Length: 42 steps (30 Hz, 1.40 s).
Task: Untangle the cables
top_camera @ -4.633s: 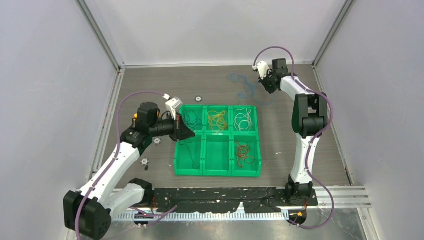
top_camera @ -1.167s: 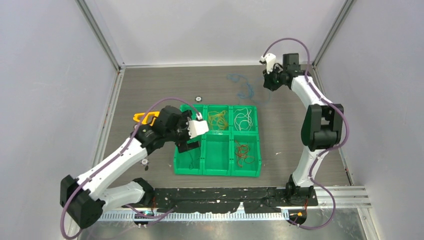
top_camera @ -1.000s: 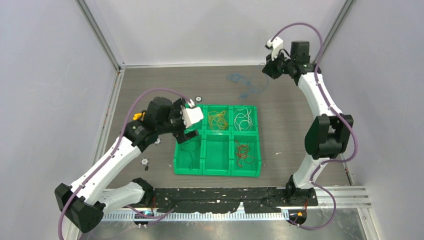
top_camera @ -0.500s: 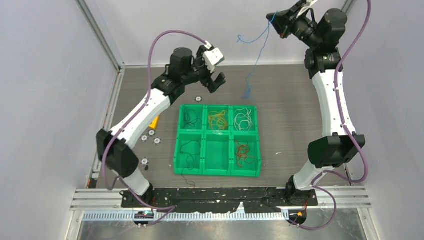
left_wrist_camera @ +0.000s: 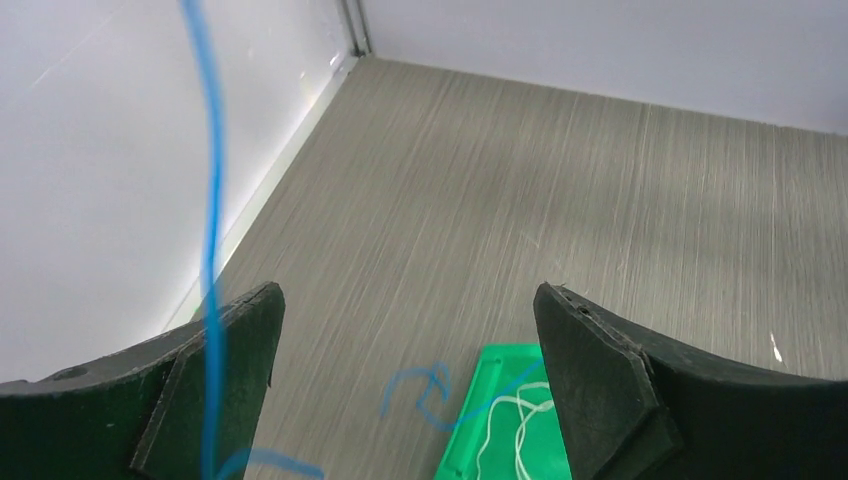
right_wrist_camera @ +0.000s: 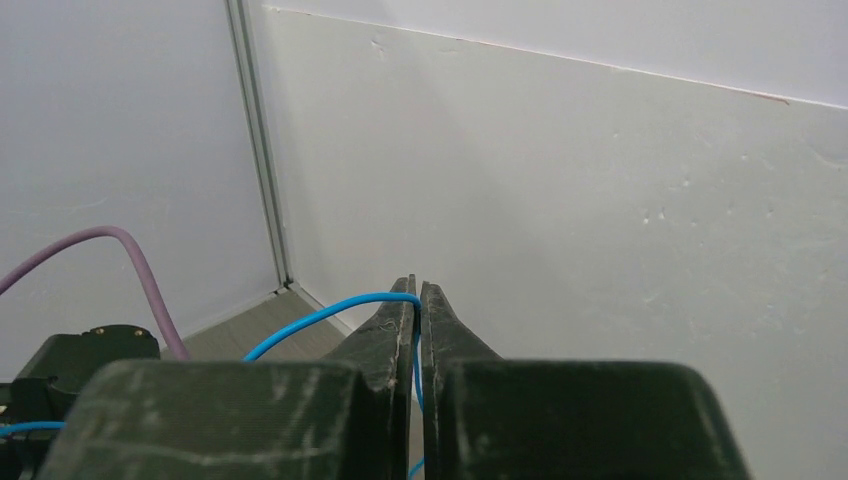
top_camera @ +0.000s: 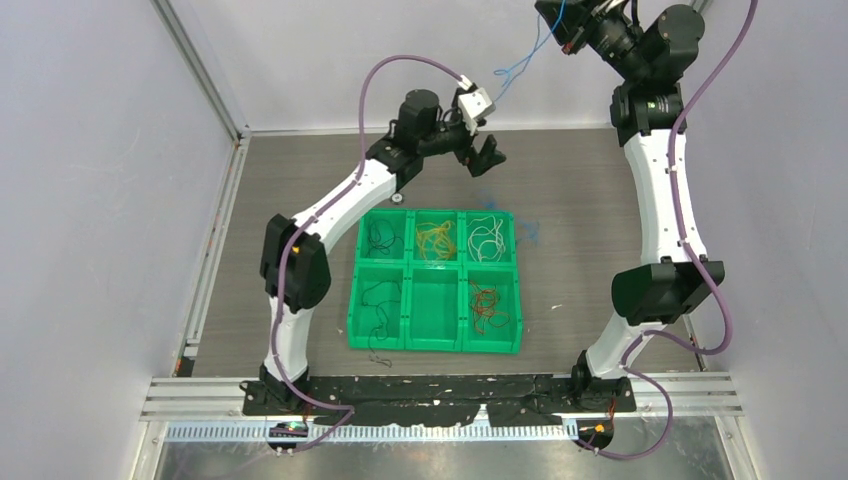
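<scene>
My right gripper (top_camera: 548,12) is raised high against the back wall and is shut on a thin blue cable (top_camera: 527,55), pinched at the fingertips (right_wrist_camera: 418,300). The blue cable (right_wrist_camera: 320,318) hangs down from there; its lower end curls on the table (top_camera: 490,193). My left gripper (top_camera: 485,160) hovers open over the far table with nothing between its fingers (left_wrist_camera: 215,380). The hanging blue strand (left_wrist_camera: 210,200) passes in front of its left finger. The green tray (top_camera: 436,265) holds black (top_camera: 380,236), yellow (top_camera: 435,240), white (top_camera: 487,238) and red (top_camera: 490,305) cables in separate compartments.
The tray's far right corner (left_wrist_camera: 497,420) shows under my left gripper, white cable (left_wrist_camera: 520,425) inside. A small white disc (top_camera: 398,197) lies behind the tray beside the left arm. White walls enclose the table on three sides.
My right gripper rose from the table to the top of the back wall, pulling the blue cable up. My left arm left the tray and swung to the back, its gripper now open.
</scene>
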Each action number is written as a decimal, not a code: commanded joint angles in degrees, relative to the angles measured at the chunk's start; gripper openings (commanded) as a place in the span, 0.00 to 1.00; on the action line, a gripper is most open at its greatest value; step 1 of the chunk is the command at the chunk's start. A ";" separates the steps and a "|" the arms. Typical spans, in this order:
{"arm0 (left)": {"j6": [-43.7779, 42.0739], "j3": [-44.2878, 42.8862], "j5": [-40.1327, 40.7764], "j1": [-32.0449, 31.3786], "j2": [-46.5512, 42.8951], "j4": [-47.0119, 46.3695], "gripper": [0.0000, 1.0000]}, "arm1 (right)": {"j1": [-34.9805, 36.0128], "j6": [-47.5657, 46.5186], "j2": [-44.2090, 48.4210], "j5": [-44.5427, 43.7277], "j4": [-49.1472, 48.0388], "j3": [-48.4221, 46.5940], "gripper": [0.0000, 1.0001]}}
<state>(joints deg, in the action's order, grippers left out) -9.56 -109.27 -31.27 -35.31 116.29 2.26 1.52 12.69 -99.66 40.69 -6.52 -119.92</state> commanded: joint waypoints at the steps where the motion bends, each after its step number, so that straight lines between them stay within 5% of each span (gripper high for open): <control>1: 1.38 -7.15 -1.68 -0.56 5.38 -2.55 0.96 | 0.44 2.49 0.40 -0.66 -2.32 -2.39 0.05; 8: 6.28 -5.98 -2.28 0.84 5.45 -3.07 0.88 | 0.58 1.20 0.43 -2.24 0.41 -3.36 0.05; 13: 4.03 10.02 -3.88 2.73 -8.55 -5.72 0.98 | 0.54 2.07 1.60 1.02 3.38 -2.50 0.05; 19: 5.00 23.28 -8.17 10.86 -24.22 2.74 1.00 | 0.65 6.85 7.27 8.58 1.95 5.83 0.05; 23: 7.88 25.49 -11.24 16.84 -32.32 8.08 1.00 | 2.70 10.53 11.22 17.82 0.43 13.17 0.05; 26: 8.00 21.31 -12.64 17.73 -36.05 14.15 1.00 | 6.48 3.70 15.12 19.12 7.02 20.58 0.05; 32: 21.81 12.15 -16.89 12.97 -38.48 20.69 1.00 | 15.76 -24.93 19.35 6.13 26.09 23.24 0.05; 36: 23.78 15.84 -12.83 5.27 -41.10 19.51 1.00 | 20.08 -25.61 18.53 -4.82 26.59 22.82 0.05; 42: 23.04 19.62 -5.00 1.19 -41.03 13.92 0.89 | 23.87 -26.57 18.64 -7.98 27.95 23.14 0.05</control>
<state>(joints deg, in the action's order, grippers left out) 11.81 -90.08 -42.19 -33.85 74.24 19.40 24.03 -10.74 -82.11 37.67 20.58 -96.49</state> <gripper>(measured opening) 0.938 0.072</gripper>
